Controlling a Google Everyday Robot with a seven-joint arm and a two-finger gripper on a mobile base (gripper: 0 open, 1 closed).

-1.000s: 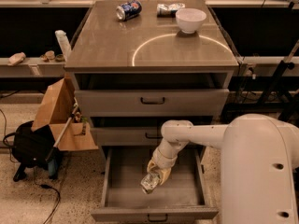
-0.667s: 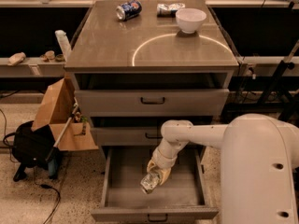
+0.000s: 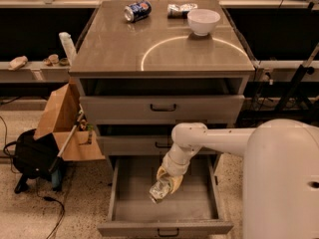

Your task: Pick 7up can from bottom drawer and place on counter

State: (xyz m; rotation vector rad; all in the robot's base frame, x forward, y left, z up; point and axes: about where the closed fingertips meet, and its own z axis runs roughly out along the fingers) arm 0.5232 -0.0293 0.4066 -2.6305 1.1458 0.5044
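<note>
Camera view: the gripper [image 3: 167,182] hung low over the open bottom drawer [image 3: 130,203], at the end of a white arm [image 3: 209,139] that reached in from the right. The jaws were clamped on the 7up can [image 3: 159,191]. The can was tilted, its lower end pointing down-left, and sat above the middle of the drawer's grey floor. Whether it touched the floor could not be told. The bottom drawer was pulled well out, with its dark handle at the front edge. The middle drawer [image 3: 129,144] was out a little and the top drawer [image 3: 162,108] looked out a little too. On the counter [image 3: 114,49], a blue can [image 3: 137,11] lay on its side at the far edge, a foil packet [image 3: 178,10] lay just right of it, and a white bowl [image 3: 203,21] stood near the packet, at the top of the pale arc mark [image 3: 149,54]. Left of the cabinet, an open cardboard box [image 3: 60,118] stood on the floor beside a black bag [image 3: 32,156].
</note>
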